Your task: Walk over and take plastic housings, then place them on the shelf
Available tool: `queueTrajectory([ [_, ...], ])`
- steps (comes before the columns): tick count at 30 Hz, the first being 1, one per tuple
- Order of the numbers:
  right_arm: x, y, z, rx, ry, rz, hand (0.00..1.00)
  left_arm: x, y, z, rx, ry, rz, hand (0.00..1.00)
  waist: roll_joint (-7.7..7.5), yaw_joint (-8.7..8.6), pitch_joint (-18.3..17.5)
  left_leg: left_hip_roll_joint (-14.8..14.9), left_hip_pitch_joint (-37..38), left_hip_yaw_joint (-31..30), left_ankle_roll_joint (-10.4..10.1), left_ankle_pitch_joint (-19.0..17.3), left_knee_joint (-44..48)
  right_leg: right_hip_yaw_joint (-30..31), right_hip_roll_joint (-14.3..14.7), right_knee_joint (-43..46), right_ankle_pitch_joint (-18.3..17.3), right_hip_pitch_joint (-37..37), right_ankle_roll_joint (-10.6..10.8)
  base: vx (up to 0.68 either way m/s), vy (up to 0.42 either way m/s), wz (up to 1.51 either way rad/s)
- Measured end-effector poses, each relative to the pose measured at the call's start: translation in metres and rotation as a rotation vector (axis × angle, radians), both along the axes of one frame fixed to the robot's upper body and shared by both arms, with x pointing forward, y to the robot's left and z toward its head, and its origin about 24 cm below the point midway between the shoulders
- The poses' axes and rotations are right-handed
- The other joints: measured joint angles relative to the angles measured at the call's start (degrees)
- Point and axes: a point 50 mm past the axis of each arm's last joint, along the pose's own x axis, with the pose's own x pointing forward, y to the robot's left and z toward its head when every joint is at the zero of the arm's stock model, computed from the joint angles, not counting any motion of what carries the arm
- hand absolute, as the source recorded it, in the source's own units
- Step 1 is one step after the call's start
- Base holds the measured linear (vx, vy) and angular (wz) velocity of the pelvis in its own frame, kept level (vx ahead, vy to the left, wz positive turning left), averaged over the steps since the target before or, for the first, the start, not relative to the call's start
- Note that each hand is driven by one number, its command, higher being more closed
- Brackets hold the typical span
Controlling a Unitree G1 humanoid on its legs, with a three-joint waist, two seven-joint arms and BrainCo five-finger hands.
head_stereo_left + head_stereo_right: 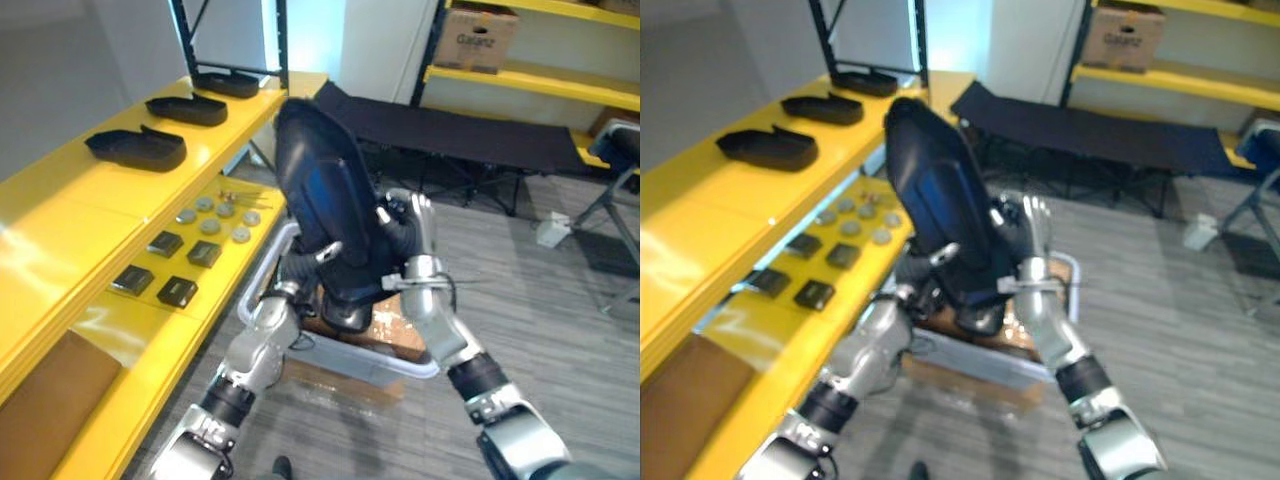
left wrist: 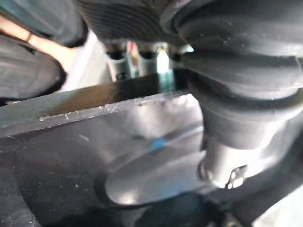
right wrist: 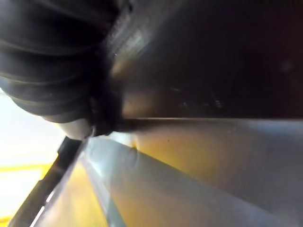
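Housing, black plastic [image 1: 322, 185], upright at frame centre over grey bin [image 1: 392, 363]; left hand [image 1: 318, 258] pinching its lower edge, right hand [image 1: 416, 225] flat-fingered against its side; best carried level, both contacts kept, to yellow shelf [image 1: 60, 230], left.

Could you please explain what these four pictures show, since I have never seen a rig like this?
This is a humanoid robot on legs. The two wide pictures come from cameras in its head, looking down; the two close ones from its wrists. It holds a large black plastic housing between its left hand and right hand, above a grey bin on the floor. On its left, a yellow shelf carries three more housings; a lower level holds small black blocks and grey discs.
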Motion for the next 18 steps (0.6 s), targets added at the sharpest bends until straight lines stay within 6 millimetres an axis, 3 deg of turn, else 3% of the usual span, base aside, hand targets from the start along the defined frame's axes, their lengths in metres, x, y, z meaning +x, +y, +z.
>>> queueTrajectory([
  [5,-0.002,0.0,0.0,-0.002,-0.025,-0.006,1.0,0.0,0.0,0.002,0.004,-0.008,0.002,1.0,-0.04,-0.05,-0.03,0.0,0.0,0.0,0.0,0.0,0.0,0.03,0.0,-0.02,0.03,0.01,0.0,0.0,0.0,0.0],
  [6,-0.004,0.0,-0.001,0.009,-0.035,-0.007,0.0,-0.002,0.0,0.003,0.024,-0.026,0.004,1.0,-0.29,-0.07,-0.19,0.0,-0.01,0.02,0.0,-0.02,0.0,0.05,0.01,-0.1,0.04,0.02,0.0,0.0,0.0,0.0],
  [18,-0.014,0.005,-0.005,0.099,0.014,0.067,0.0,-0.002,0.004,0.008,0.088,-0.079,0.05,1.0,-1.34,-0.45,-0.88,0.01,-0.02,0.06,0.01,-0.05,-0.01,0.09,-0.02,-0.13,0.1,0.02,-0.01,0.0,0.0,0.0],
])
